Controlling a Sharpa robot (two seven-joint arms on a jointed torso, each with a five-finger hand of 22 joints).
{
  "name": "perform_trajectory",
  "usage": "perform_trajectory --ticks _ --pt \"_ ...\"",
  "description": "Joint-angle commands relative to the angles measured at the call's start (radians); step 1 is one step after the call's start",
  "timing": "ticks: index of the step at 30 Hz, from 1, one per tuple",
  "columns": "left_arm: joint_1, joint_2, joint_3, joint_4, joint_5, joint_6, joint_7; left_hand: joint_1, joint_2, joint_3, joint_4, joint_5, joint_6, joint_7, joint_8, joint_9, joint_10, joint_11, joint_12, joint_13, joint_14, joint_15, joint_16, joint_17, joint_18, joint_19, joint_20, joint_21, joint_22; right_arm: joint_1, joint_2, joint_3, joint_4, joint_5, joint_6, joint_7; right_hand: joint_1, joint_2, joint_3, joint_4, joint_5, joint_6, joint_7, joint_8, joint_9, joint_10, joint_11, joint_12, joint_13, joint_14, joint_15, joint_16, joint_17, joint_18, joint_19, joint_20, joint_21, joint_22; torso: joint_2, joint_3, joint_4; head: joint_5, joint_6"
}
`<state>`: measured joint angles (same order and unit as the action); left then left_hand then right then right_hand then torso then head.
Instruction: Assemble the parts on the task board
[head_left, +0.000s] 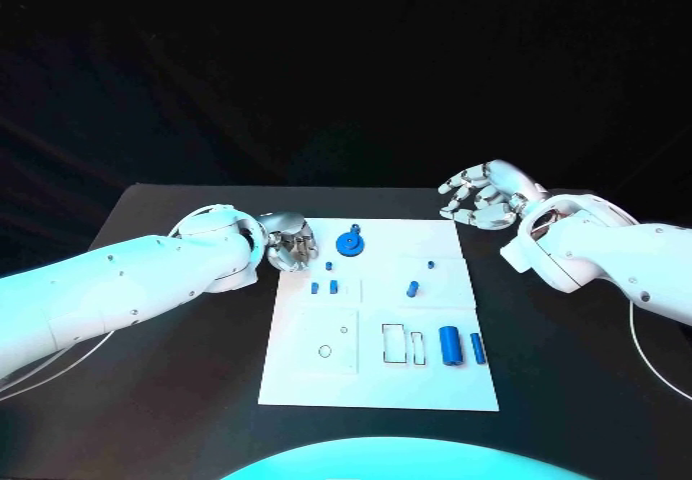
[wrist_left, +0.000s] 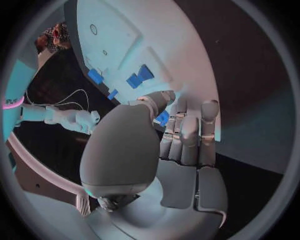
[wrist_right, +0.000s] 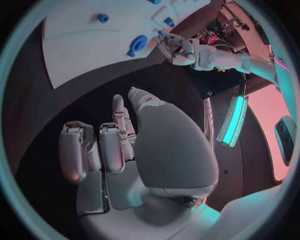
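Note:
The white task board (head_left: 382, 375) lies in the middle of the black table. A blue gear-like disc (head_left: 351, 241) sits near its far edge, with several small blue parts (head_left: 333, 287) in front of it and two larger blue cylinders (head_left: 450, 346) near the right side. My left hand (head_left: 291, 243) hovers at the board's far left edge, just left of the disc, holding nothing; in the left wrist view its fingers (wrist_left: 187, 135) are stretched out with the thumb bent toward them. My right hand (head_left: 483, 195) hangs past the far right corner, fingers apart and bare.
Black outlines and small holes (head_left: 325, 351) mark the board's near half. Black table (head_left: 173, 400) stretches on both sides of the board. White cables (head_left: 656, 370) trail from the arms. In the right wrist view I see the board (wrist_right: 75, 50), the disc (wrist_right: 137, 44) and my left hand (wrist_right: 178, 50).

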<state>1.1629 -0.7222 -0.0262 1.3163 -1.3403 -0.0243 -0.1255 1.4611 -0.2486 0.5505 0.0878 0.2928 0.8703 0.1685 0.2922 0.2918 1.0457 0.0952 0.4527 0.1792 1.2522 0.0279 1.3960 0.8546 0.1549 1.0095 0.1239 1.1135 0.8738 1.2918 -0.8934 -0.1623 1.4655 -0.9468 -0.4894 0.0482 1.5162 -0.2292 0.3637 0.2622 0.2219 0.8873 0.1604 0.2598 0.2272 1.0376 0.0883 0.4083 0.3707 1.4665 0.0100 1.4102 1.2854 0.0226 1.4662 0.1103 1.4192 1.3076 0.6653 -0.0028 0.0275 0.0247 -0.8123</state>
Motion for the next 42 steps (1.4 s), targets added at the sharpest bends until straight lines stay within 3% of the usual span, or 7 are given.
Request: perform_trajectory --ticks 1,4,7,12,16,33,42 --pt "0.002 -0.029 0.005 -0.003 0.245 -0.098 0.079 0.001 0.006 0.005 -0.010 0.000 0.013 0.007 0.011 0.004 -0.034 0.011 0.000 0.004 -0.081 0.007 -0.054 -0.130 0.029 -0.080 0.006 -0.067 -0.084 -0.010 -0.001 -0.002 -0.002 -0.182 0.187 -0.076 -0.001 -0.025 0.043 -0.012 -0.010 0.040 0.001 0.009 0.004 0.020 -0.003 -0.051 -0.046 0.039 -0.006 -0.004 -0.001 0.016 0.037 -0.005 -0.009 0.164 -0.002 0.0014 0.0005 -0.022 0.014" --pt "0.003 -0.059 0.008 0.003 0.387 -0.150 0.144 0.005 0.015 0.010 -0.015 -0.001 0.018 0.010 0.015 0.006 -0.025 0.011 0.010 0.010 -0.072 0.007 -0.052 -0.116 0.030 -0.081 0.007 -0.068 -0.084 -0.020 -0.001 -0.004 -0.004 -0.280 0.226 -0.098 -0.029 -0.053 0.078 -0.022 -0.026 0.069 -0.017 0.020 0.009 0.035 -0.011 -0.120 -0.112 0.040 -0.015 -0.005 -0.001 0.019 0.031 -0.013 -0.024 0.156 -0.001 0.0018 0.0006 -0.029 0.019" --pt "0.003 -0.084 0.009 0.015 0.533 -0.192 0.209 0.000 0.013 0.016 -0.020 0.000 0.022 0.016 0.021 0.007 -0.053 0.020 -0.002 0.004 -0.173 0.012 -0.134 -0.289 0.030 -0.097 0.010 -0.084 -0.091 -0.032 -0.001 -0.005 -0.007 -0.362 0.237 -0.120 -0.042 -0.060 0.080 -0.027 -0.045 0.072 -0.020 0.021 0.010 0.043 -0.013 -0.137 -0.130 0.040 -0.018 -0.006 -0.003 0.019 0.033 -0.017 -0.023 0.158 0.000 -0.0006 0.0010 -0.040 0.023" --pt "0.003 -0.120 0.010 0.046 0.857 -0.212 0.354 -0.007 0.019 0.024 -0.029 -0.001 0.010 0.028 0.025 0.006 -0.085 0.034 -0.027 -0.016 -0.236 0.023 -0.229 -0.370 0.029 -0.135 0.019 -0.122 -0.108 -0.055 0.002 -0.006 0.002 -0.477 0.243 -0.172 -0.068 -0.064 0.053 -0.042 -0.062 0.067 -0.012 0.015 0.008 0.043 -0.003 -0.162 -0.153 0.041 -0.007 -0.007 -0.004 0.017 0.036 -0.013 -0.018 0.162 0.000 -0.0018 0.0006 -0.054 0.027" --pt "0.003 -0.142 0.010 0.066 1.007 -0.187 0.437 -0.018 0.027 0.019 -0.030 -0.001 -0.002 0.032 0.026 0.005 -0.095 0.040 -0.033 -0.027 -0.275 0.031 -0.281 -0.400 0.028 -0.169 0.027 -0.151 -0.120 -0.072 0.006 -0.006 0.015 -0.536 0.246 -0.203 -0.084 -0.063 0.020 -0.055 -0.068 0.060 -0.005 0.007 0.005 0.035 0.003 -0.177 -0.167 0.040 -0.003 -0.009 -0.007 0.019 0.034 -0.005 -0.027 0.157 0.000 -0.0010 0.0011 -0.064 0.030" --pt "0.002 -0.176 0.010 0.115 1.172 -0.141 0.527 -0.029 0.036 0.002 -0.028 -0.002 -0.008 0.034 0.032 0.006 -0.094 0.042 -0.032 -0.035 -0.300 0.036 -0.321 -0.427 0.029 -0.191 0.035 -0.188 -0.140 -0.103 0.043 -0.006 0.025 -0.595 0.155 -0.225 -0.078 -0.047 0.039 -0.063 -0.052 0.080 -0.002 0.005 0.004 0.075 0.000 -0.180 -0.181 0.042 -0.004 -0.006 -0.007 0.015 0.043 -0.004 -0.009 0.168 0.001 -0.0004 0.0013 -0.066 0.027" --pt "0.002 -0.179 0.010 0.117 1.178 -0.138 0.524 -0.028 0.037 0.001 -0.029 -0.002 -0.007 0.034 0.033 0.006 -0.093 0.042 -0.031 -0.036 -0.300 0.036 -0.322 -0.428 0.029 -0.191 0.035 -0.189 -0.140 -0.108 0.060 -0.006 0.019 -0.585 0.167 -0.223 -0.062 -0.021 0.152 -0.082 -0.068 0.118 -0.014 0.009 0.007 0.124 -0.011 -0.204 -0.207 0.043 -0.015 -0.007 -0.013 0.012 0.049 -0.013 0.002 0.177 0.001 -0.0010 0.0018 -0.064 0.024"
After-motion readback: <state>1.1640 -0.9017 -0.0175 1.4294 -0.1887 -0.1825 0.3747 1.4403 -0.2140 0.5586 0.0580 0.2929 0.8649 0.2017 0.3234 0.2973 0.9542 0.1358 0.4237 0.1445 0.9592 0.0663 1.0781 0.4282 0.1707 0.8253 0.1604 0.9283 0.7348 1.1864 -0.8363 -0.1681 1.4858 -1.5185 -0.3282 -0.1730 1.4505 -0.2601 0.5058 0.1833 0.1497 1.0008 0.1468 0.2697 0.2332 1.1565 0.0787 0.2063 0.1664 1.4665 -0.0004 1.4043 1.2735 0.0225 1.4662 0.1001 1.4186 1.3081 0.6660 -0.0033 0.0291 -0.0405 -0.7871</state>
